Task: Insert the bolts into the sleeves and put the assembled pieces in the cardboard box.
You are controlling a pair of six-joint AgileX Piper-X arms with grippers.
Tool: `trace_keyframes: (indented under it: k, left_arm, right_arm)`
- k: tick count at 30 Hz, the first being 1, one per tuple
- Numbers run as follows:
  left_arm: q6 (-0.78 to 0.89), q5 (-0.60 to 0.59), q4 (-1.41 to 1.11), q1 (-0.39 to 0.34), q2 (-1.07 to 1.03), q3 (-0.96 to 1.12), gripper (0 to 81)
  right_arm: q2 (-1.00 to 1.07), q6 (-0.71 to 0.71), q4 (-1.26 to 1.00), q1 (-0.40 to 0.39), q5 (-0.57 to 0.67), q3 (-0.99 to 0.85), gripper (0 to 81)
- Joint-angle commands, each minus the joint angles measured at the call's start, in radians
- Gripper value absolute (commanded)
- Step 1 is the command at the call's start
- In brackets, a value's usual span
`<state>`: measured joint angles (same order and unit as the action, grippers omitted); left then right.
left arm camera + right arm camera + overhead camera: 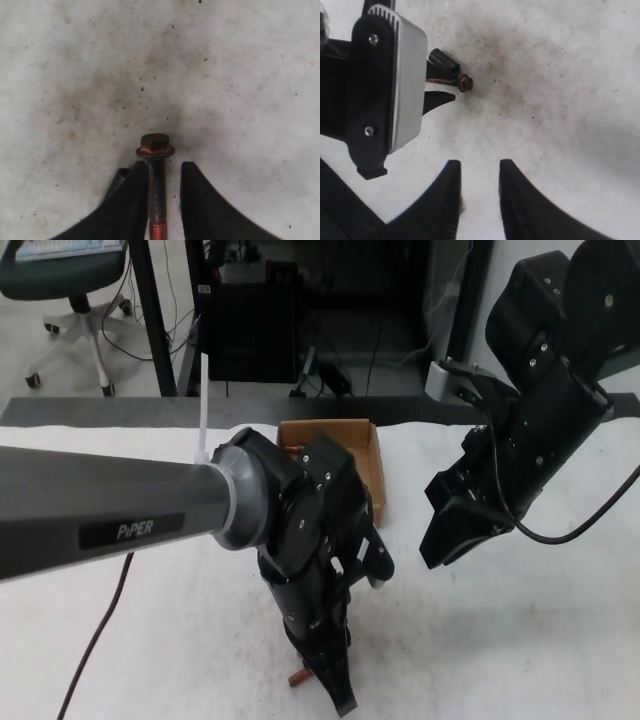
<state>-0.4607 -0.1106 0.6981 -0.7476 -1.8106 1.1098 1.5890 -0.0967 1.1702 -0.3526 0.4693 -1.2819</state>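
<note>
A copper bolt with a flanged hex head lies flat on the stained white bench cover. My left gripper is low over the bench and open, with one finger on each side of the bolt's shank. One finger touches the shank and the other stands a little off it. From the right wrist view, the same bolt sits between the left gripper's fingers. My right gripper hovers open and holds nothing. In the high view the left gripper points down near the front edge, with the right gripper raised to its right. The cardboard box stands behind them.
The left arm's thick grey link crosses the left of the bench, and a cable trails under it. Behind the bench's far edge are black frame legs and an office chair. Open cover lies at the front right.
</note>
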Motion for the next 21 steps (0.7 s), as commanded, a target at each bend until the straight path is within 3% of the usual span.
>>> trace_keyframes:
  k: [1,21]
  left_arm:
    - [-0.010,-0.003,0.006,-0.003,-0.009,-0.015,21.8]
    - [-0.003,-0.003,0.014,-0.003,-0.078,-0.025,21.8]
  right_arm:
    - [-0.014,-0.008,-0.003,0.002,0.001,0.001,25.4]
    - [-0.014,-0.008,-0.003,0.002,0.001,0.001,25.4]
